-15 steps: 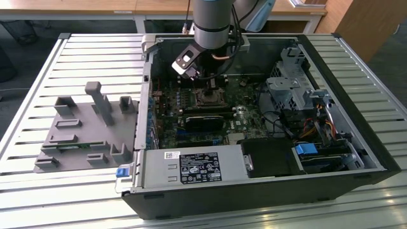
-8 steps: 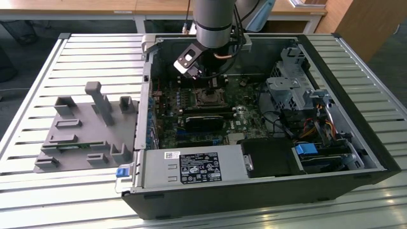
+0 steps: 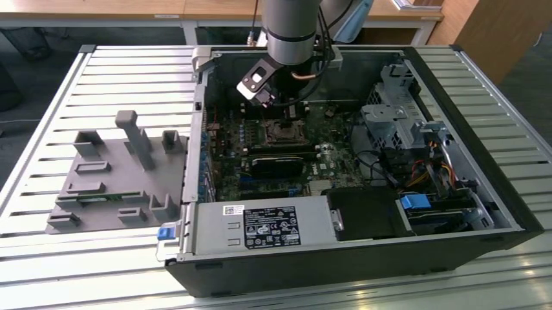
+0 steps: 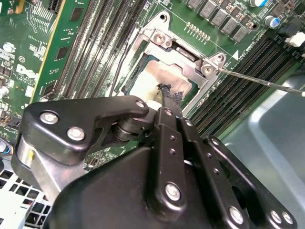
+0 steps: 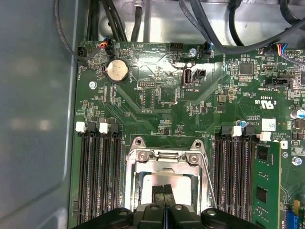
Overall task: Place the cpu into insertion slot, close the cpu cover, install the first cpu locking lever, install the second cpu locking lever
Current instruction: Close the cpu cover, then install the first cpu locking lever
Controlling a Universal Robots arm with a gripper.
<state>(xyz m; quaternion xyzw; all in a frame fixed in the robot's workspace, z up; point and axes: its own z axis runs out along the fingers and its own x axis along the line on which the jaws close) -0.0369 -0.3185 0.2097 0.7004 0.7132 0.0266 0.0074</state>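
Observation:
The insertion slot sits on the green motherboard inside the open case. The cpu lies in it, its pale top showing through the square cut-out of the cpu cover, which lies down over the socket. My gripper is shut, and its black fingertips rest together on or just above the cpu's top. It hangs right over the slot in the exterior view. One thin metal locking lever sticks out sideways from the socket's corner. A darker lever runs along the opposite side.
Black memory slots flank the socket on both sides, and one holds a green module. A grey power supply box fills the case's front. A grey fixture stands on the slatted table at the exterior view's left.

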